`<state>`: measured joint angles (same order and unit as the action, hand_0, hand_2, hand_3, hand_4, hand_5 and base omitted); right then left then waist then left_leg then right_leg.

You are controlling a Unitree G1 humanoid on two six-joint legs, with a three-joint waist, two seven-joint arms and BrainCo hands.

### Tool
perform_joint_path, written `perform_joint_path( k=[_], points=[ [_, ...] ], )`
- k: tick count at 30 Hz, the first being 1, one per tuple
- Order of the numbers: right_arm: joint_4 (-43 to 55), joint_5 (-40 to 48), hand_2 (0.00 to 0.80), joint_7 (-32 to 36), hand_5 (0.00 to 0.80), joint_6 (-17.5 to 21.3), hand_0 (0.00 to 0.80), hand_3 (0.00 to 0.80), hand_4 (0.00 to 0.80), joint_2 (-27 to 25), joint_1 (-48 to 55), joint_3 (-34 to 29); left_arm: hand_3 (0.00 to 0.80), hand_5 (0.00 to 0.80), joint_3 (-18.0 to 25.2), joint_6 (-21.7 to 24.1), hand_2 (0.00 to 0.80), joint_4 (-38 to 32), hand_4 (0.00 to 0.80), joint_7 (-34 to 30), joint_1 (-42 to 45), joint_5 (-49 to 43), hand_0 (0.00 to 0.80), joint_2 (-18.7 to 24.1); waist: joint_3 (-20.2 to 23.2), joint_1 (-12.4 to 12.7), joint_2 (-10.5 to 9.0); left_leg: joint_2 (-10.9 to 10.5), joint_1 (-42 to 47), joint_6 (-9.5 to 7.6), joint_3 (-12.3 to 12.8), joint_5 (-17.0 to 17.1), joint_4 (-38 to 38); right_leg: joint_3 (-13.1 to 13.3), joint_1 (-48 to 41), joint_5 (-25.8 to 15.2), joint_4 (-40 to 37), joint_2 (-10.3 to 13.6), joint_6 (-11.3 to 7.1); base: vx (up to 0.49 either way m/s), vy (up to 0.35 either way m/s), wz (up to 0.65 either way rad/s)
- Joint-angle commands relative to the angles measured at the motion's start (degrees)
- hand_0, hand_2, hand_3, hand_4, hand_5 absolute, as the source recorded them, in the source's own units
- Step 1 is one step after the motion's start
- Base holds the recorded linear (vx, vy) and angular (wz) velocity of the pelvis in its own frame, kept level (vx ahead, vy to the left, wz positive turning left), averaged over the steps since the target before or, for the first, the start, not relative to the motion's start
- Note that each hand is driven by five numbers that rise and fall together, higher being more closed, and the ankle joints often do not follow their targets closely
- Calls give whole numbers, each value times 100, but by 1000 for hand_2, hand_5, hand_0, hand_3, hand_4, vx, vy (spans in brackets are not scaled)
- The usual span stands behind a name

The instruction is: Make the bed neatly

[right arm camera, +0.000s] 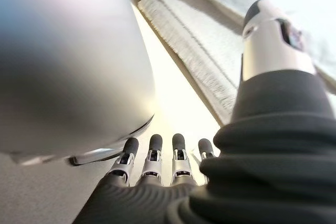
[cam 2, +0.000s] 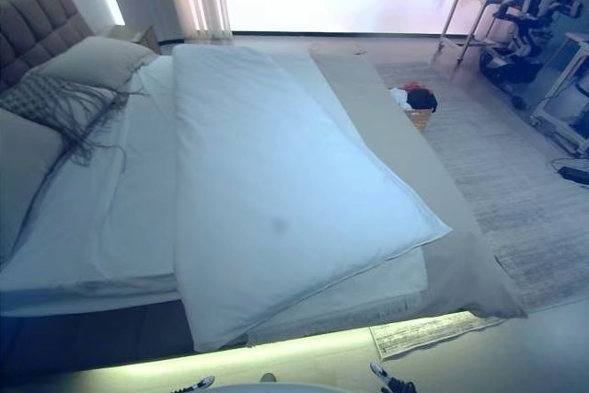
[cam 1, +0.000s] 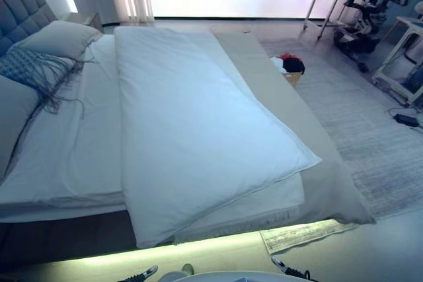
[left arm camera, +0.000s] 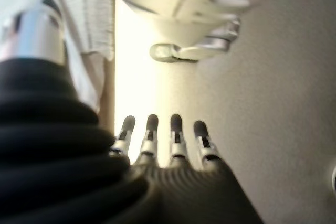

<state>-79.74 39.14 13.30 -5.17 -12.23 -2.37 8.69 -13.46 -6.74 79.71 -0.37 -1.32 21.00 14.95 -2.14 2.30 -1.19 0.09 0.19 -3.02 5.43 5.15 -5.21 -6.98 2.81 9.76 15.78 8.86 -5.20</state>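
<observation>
The bed fills the left eye view. A white duvet [cam 1: 192, 130] lies on it folded lengthwise and set at a slant, its near corner hanging over the near side edge. Beside it the white sheet [cam 1: 73, 156] is bare. A grey cover [cam 1: 320, 170] runs along the bed's right side and droops at the near corner. A grey pillow [cam 1: 56, 37] and a blue fringed cushion [cam 1: 30, 67] lie by the headboard [cam 1: 23, 8]. My left hand [left arm camera: 163, 140] and right hand [right arm camera: 163, 156] show in their wrist views and at the bottom of the left eye view, fingers straight, holding nothing, away from the bed.
A basket of clothes [cam 1: 289, 69] stands on the floor right of the bed, on a pale rug [cam 1: 370, 130]. A table and exercise gear [cam 1: 360, 4] stand at the far right. A nightstand [cam 1: 82, 18] is by the headboard. Light glows under the bed's near side edge.
</observation>
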Motion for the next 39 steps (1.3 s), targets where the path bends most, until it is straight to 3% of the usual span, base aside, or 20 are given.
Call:
perform_joint_path(
  k=[1, 3, 5, 11, 18, 29, 39],
  points=[
    [148, 435, 0, 114, 0, 123, 0, 0, 0, 87, -446, -14, 0, 0, 96, 122, 0, -10, 0, 93, -392, -53, 0, -2, -531, -89, 63, 33, -98, 201, -53, -330, 221, 87, 580, -1667, -1284, -207, -129, -164, -204, 9],
    [176, 593, 0, 87, 0, 195, 0, 0, 0, 92, -595, 61, 0, 0, 28, 127, 0, -43, 0, 125, -569, -2, 0, 30, -642, -125, 88, 52, -165, 173, -122, -357, 179, 229, 805, -1691, -1235, -247, -114, -137, -166, 20],
    [250, 570, 0, -14, 0, 148, 0, 0, 0, 108, -615, 93, 0, 0, 32, 109, 0, -44, 0, 180, -562, 1, 0, -21, -606, -104, 56, 32, -160, 164, -155, -374, 235, 206, 543, -1565, -1293, -279, -68, 71, -108, 72],
    [387, 804, 0, -19, 0, 174, 0, 0, 0, 19, -494, 30, 0, 0, -72, 35, 0, -108, 0, 85, -333, -270, 0, -123, -401, 0, -42, 54, -34, 292, -185, -437, 442, -54, -125, -1371, -1578, -290, 58, 123, -51, 37],
    [509, 1063, 0, -151, 0, 246, 0, 0, 0, -113, -728, -64, 0, 0, -243, -2, 0, -27, 0, 17, -308, -574, 0, -88, -381, 154, -76, 111, 32, 386, -278, -486, 500, -270, -297, -1233, -1533, -261, 88, 58, -5, 3],
    [639, 1785, 0, -385, 0, 242, 0, 0, 0, -195, -2174, 277, 0, 0, -545, 240, 0, -57, 0, -111, -1265, -213, 0, 216, -1287, 332, -211, 91, -1658, 400, -437, -704, 2027, -275, 976, -1104, -618, -145, 241, -181, -41, 9],
    [648, 1661, 0, -679, 0, 200, 0, 0, 0, -452, -3082, 468, 0, 0, -702, 258, 0, -143, 0, -50, -1969, 212, 0, 325, -1881, 387, -127, -62, -2886, 302, -634, -886, 2976, -199, 2323, -818, 607, -23, 324, -122, 16, 10]
  ],
)
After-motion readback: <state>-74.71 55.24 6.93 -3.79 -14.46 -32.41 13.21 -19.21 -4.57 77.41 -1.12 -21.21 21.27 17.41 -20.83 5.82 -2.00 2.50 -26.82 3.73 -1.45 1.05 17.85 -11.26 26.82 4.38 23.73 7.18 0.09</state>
